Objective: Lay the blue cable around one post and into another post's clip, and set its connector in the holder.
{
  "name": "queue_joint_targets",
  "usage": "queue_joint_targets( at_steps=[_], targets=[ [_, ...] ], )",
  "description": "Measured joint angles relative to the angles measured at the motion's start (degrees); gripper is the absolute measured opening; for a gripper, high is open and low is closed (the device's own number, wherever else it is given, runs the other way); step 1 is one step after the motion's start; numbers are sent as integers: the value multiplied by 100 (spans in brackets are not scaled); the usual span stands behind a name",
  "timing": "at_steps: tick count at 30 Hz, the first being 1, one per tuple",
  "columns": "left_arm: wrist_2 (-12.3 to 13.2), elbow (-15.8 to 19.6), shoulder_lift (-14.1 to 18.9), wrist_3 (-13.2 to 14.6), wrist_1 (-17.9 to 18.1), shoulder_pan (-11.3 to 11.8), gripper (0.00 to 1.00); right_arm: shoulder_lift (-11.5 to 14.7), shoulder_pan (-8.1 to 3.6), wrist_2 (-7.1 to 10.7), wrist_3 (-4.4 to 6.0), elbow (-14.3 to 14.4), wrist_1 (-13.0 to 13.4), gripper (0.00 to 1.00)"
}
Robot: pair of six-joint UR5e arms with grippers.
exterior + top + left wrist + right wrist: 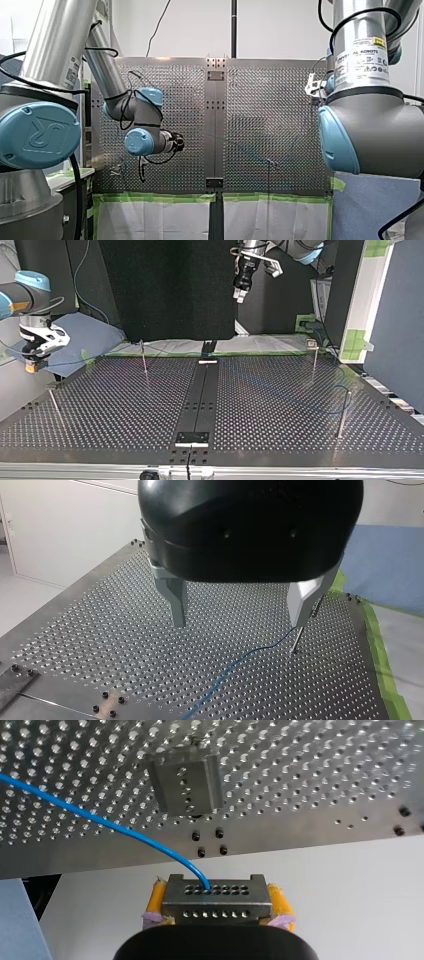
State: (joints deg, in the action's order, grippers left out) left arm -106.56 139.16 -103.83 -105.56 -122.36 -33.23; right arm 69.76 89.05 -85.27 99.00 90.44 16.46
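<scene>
My right gripper [216, 892] is clamped on the connector [216, 907], with its yellow pads [156, 901] pressing both sides. The connector hangs just off the table [310, 775] edge, apart from the holder [185, 787], which stands ahead of it just inside that edge. The blue cable [100, 820] leaves the connector and runs past the holder. Well away from the holder, my left gripper [239, 622] hovers with its fingers spread. The cable lies on the table below it and reaches a post [296, 641].

Grey multi-hole connector [216, 900] aloft, apart from holder [185, 785]; thin blue cable [100, 821] from it
</scene>
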Motion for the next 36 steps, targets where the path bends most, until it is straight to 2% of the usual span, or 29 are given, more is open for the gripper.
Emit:
queue_joint_targets(
  at_steps=[4, 9, 17, 22, 25, 30, 36],
  targets=[
    [0, -2, 0, 4, 0, 0, 100, -176, -48, 178, -168, -61, 85, 0],
    [-1, -1, 0, 2, -3, 0, 100, -361, -74, 406, -259, -113, 292, 0],
    [-19, -3, 0, 9, -6, 10, 100, -441, -87, 777, -277, -206, 660, 0],
    [-13, -18, 0, 8, -1, 40, 100, -477, -118, 1012, -214, -265, 875, 0],
    [-9, -21, 0, 7, -5, 59, 100, -537, -143, 1157, -200, -323, 914, 0],
    [-15, -25, 1, 9, -8, 72, 100, -720, -176, 1401, -235, -400, 936, 0],
    [-17, -24, 0, 9, -9, 100, 100, -818, -180, 1699, -253, -430, 984, 0]
  ],
)
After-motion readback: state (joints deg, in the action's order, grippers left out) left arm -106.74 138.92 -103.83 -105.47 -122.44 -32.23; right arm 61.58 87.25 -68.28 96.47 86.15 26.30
